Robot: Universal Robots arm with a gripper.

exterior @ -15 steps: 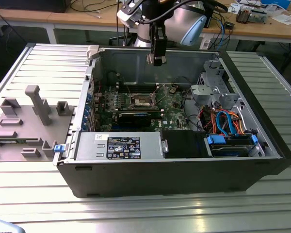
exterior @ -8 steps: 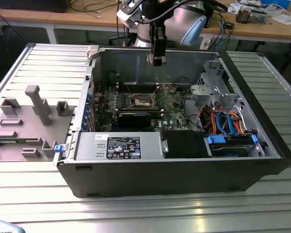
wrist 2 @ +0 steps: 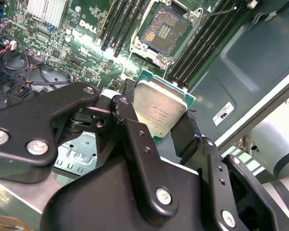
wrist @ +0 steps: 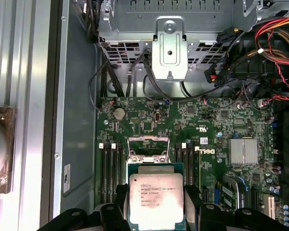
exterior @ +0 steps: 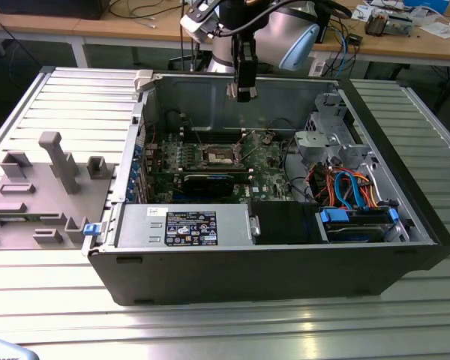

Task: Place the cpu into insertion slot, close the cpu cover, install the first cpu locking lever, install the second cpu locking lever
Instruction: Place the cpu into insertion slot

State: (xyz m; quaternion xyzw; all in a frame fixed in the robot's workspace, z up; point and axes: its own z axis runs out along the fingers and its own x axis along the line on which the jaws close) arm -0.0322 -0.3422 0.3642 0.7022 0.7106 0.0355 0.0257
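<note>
Exterior view: gripper (exterior: pixel 242 91) hanging well above the open computer case (exterior: pixel 285 262), with the arm (exterior: pixel 285 34) behind it. Below the gripper, green motherboard (exterior: pixel 274 169) lying flat on the case floor. Insertion slot (exterior: pixel 220 156) on that board, below the tool and slightly toward the exterior view's left, well apart from it. Power supply (exterior: pixel 180 225) and drive bay (exterior: pixel 360 225) with orange and blue cables (exterior: pixel 349 187) lower still, nearer the camera than the tool. Grey fixture block (exterior: pixel 52 180) outside the case, well off to the exterior view's left of the gripper.

Second wrist view: black fingers (wrist 2: pixel 127 115) narrowed onto the cpu (wrist 2: pixel 159 110), one on each of two opposite edges. Silver top facing the camera, green rim showing around it. Chip held in the air, clear of the board. Beyond the fingertips, insertion slot (wrist 2: pixel 163 30) bare, contact field exposed, silver frame around it. Black memory slots (wrist 2: pixel 202 38) on both sides of the socket. Finned heat sink (wrist 2: pixel 45 9) farther off to one side.

First wrist view: same grip, gripper (wrist: pixel 156 207) clamped on the cpu (wrist: pixel 156 199) by its side edges. Just past the chip's far edge, cpu cover (wrist: pixel 148 140), a silver frame with a square window. Farther ahead of the tool, coin battery (wrist: pixel 119 113), then metal drive cage (wrist: pixel 169 48).
</note>
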